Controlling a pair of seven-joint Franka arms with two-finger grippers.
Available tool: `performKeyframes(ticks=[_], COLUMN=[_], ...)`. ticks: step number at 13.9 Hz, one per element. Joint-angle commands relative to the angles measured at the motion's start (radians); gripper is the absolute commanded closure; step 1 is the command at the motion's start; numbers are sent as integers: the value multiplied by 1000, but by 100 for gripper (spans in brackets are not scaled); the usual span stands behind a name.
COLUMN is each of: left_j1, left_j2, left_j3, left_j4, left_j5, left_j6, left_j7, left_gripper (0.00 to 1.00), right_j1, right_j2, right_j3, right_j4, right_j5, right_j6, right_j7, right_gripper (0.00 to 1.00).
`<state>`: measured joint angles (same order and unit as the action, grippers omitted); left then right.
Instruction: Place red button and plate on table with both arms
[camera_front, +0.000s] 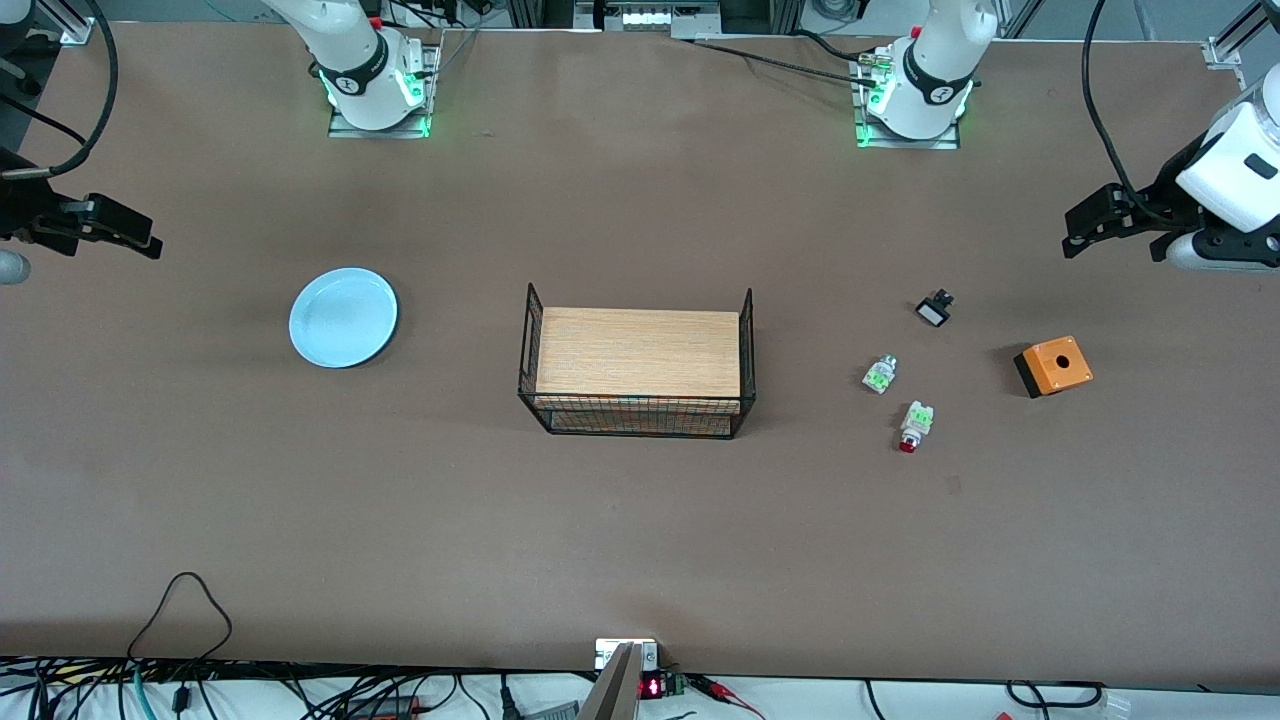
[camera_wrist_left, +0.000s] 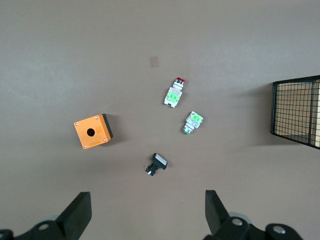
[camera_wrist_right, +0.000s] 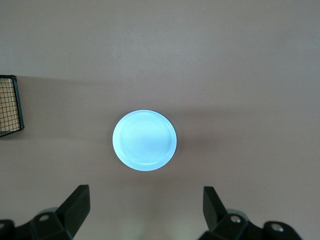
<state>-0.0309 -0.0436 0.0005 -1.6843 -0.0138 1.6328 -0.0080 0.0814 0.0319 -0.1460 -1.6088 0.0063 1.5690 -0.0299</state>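
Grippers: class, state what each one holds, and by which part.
Nothing is held: the left gripper and right gripper hang open, above the table.

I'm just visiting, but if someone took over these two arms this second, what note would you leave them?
Left gripper: jaws open, holding nothing, up over the table's left-arm end.
Right gripper: jaws open, holding nothing, up over the right-arm end.
Red button: lying on the table, nearer the front camera than the green-white piece.
Plate: flat on the table, beside the wire rack.
Done: nothing gripped yet.
Left: each arm still has to handle its item.
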Motion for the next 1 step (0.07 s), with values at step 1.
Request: performKeyframes(ticks=[1], left_j1=[-4], left_j2=[-24], left_j3=[-5], left_j4=[-21], left_j5=[18], left_j6=[7], left_j7=[2], left_gripper=[0], right_j1=[-2], right_j2=[-9], right_j3=[0], right_j4=[-2], right_j5=[-2], right_j6=[-14], right_j7=[1], right_gripper=[0])
